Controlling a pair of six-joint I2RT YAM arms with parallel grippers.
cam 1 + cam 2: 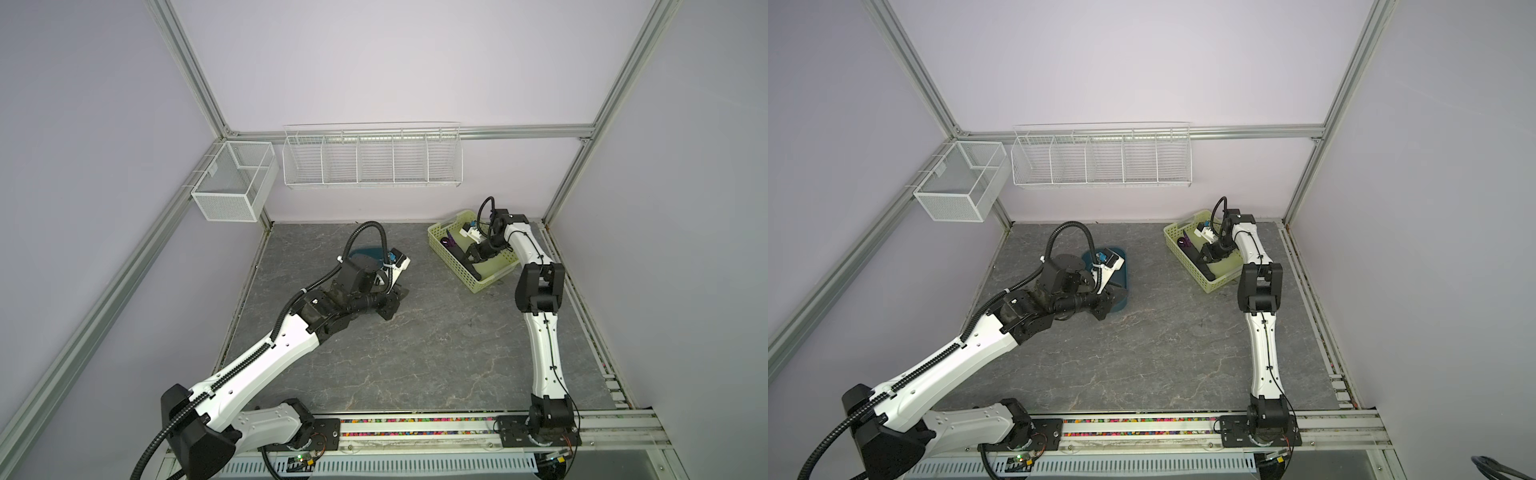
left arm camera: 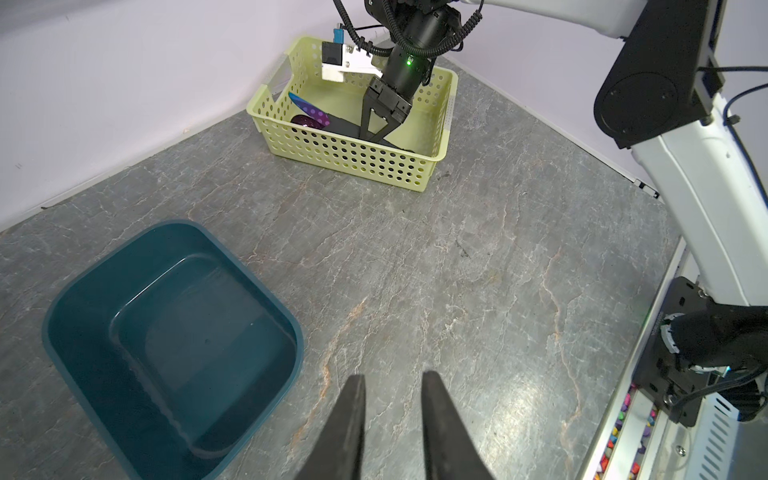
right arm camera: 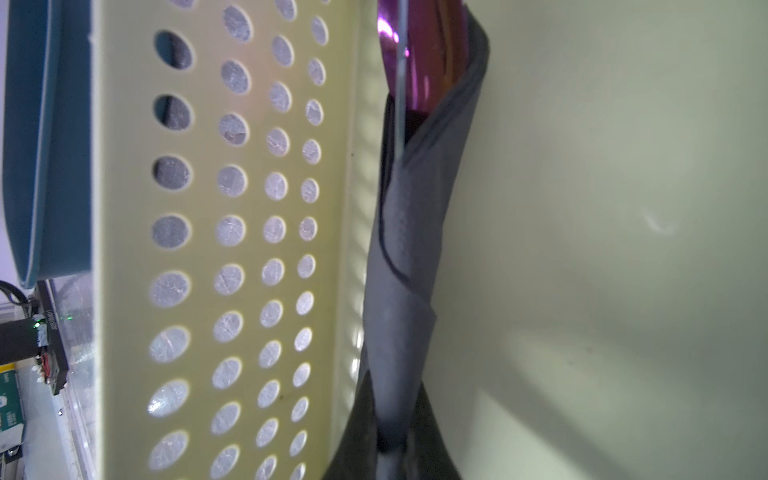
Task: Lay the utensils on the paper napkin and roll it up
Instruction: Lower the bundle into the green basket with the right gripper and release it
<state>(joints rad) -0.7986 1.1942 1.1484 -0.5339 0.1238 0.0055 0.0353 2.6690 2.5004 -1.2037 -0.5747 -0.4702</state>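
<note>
The paper napkin (image 3: 409, 257) is rolled into a dark tube round the utensils (image 3: 424, 50), whose shiny purple heads stick out of one end. The roll lies inside the pale yellow-green basket (image 2: 353, 153), along one perforated wall. My right gripper (image 3: 392, 399) reaches down into the basket and is shut on the roll near its other end. In both top views the right gripper (image 1: 471, 259) sits low in the basket (image 1: 1187, 266). My left gripper (image 2: 394, 378) hovers over bare table beside the teal tub (image 2: 83, 316), open with a narrow gap and nothing between its fingers.
The teal tub (image 1: 365, 252) stands behind the left wrist and holds nothing. White wire baskets (image 1: 372, 160) hang on the back wall, and another (image 1: 232, 183) at the left corner. The grey marbled table (image 1: 415, 345) lies between the arms.
</note>
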